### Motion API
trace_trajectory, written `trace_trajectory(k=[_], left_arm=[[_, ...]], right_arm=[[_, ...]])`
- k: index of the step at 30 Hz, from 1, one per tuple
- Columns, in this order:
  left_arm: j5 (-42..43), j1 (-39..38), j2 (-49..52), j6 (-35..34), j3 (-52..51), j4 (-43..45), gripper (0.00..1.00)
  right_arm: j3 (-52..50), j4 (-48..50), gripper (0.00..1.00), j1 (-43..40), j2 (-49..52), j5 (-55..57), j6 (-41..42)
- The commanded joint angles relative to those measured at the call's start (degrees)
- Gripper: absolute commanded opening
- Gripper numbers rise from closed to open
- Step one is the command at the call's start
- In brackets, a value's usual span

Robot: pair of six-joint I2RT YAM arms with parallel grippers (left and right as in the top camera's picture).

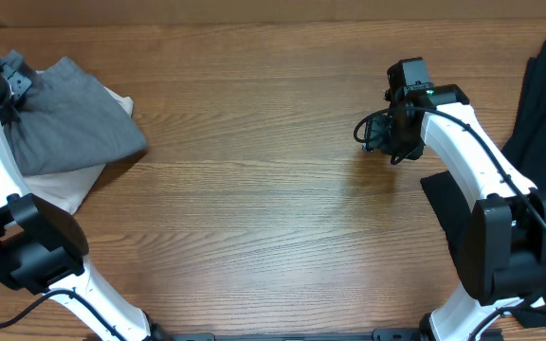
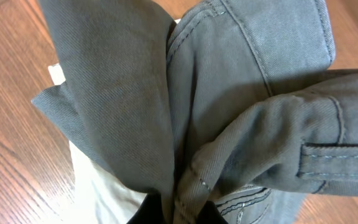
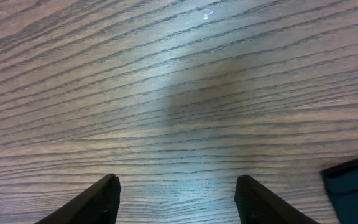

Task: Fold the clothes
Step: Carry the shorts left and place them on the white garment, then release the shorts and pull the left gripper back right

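Observation:
A mid-grey garment (image 1: 74, 118) with stitched hems lies at the far left of the table, on top of an off-white garment (image 1: 69, 185). My left gripper (image 1: 12, 80) is shut on a bunched fold of the grey garment (image 2: 191, 124), at its far-left end; the off-white cloth (image 2: 98, 180) shows beneath it. My right gripper (image 1: 391, 142) is open and empty (image 3: 178, 186), low over bare wood right of centre. Black clothes (image 1: 543, 104) lie at the right edge, and a black corner (image 3: 353, 186) shows in the right wrist view.
The wooden table (image 1: 273, 208) spans the whole view. A second piece of black cloth (image 1: 448, 204) lies under my right arm near the right edge.

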Motion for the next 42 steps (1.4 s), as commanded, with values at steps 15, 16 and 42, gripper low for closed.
trace_trajectory(k=[15, 16, 42], left_arm=[[-9.8, 3.0, 2.6, 2.0, 0.1, -3.2, 0.17], [-9.9, 3.0, 2.6, 2.0, 0.1, -3.4, 0.32], [16.2, -21.6, 2.6, 24.1, 0.1, -8.4, 1.00]], right_arm=[[1.3, 0.3, 0.64, -0.3, 0.0, -0.1, 0.1], [1.3, 0.3, 0.64, -0.3, 0.0, 0.0, 0.1], [1.3, 11.0, 1.00, -0.3, 0.0, -10.1, 0.1]])
